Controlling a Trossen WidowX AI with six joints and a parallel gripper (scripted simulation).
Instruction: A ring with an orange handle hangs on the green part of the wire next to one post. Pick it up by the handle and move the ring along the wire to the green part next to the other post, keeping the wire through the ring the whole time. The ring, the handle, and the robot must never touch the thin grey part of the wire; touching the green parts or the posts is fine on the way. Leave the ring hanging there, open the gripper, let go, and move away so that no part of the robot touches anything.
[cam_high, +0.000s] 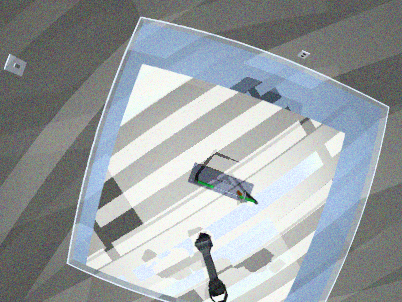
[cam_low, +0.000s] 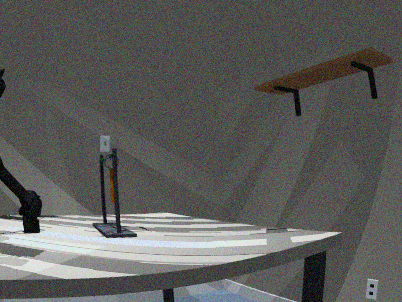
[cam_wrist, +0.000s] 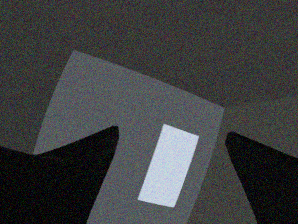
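The orange handle (cam_high: 239, 193) (cam_low: 112, 186) hangs down below its ring, which shows faintly in the exterior view, beside the right-hand post (cam_low: 117, 200) and the green wire part there (cam_high: 249, 199). The other green part (cam_high: 205, 185) is next to the other post (cam_low: 103, 195). The thin grey wire between them is hard to make out. My gripper (cam_high: 218, 296) (cam_wrist: 173, 135) is open, with nothing between its fingers. It is at the bottom edge of the top view, well away from ring, wire and posts. The exterior view cuts off most of the upper arm.
The posts stand on a dark base plate (cam_high: 220, 186) (cam_low: 106, 230) on the striped table (cam_high: 165, 125) (cam_low: 210, 257). My arm's base (cam_low: 31, 225) stands beside the plate. A wooden shelf (cam_low: 325, 72) is on the wall. A bright white panel (cam_wrist: 168, 166) shows beyond my fingers in the wrist view.
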